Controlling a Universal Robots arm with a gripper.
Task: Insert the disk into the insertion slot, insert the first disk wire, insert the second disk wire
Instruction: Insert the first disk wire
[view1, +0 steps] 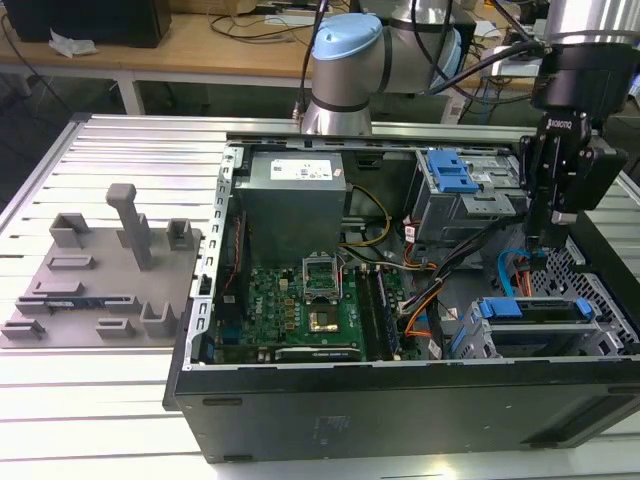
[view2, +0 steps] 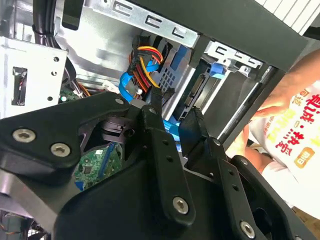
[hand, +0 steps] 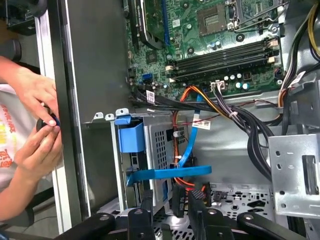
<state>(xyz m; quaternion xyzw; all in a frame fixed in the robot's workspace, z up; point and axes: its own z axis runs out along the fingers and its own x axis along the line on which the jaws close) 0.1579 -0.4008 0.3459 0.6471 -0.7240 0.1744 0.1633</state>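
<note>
The disk (view1: 500, 308) sits inside the insertion slot (view1: 560, 338) at the case's near corner on the exterior view's right, its blue carrier (hand: 131, 137) showing at the mouth. In the first wrist view the slot's perforated wall (hand: 162, 145) stands beside it. A blue flat disk wire (hand: 170, 175) loops behind the bay. My gripper (view1: 548, 243) hangs just above that spot. Its fingers (hand: 149, 202) stand narrowly apart around a black connector (hand: 178, 199) with orange wires. In the second wrist view the gripper (view2: 175, 105) has the blue wire (view2: 170, 131) running between its fingers.
A taller metal cage with a blue latch (view1: 465, 190) stands further back. The motherboard (view1: 310, 300) and power supply (view1: 290, 195) fill the case's other half, with wire bundles (hand: 250, 125) between. A person's hands (hand: 35, 135) rest at the case's outer wall. A grey fixture plate (view1: 100, 270) lies outside.
</note>
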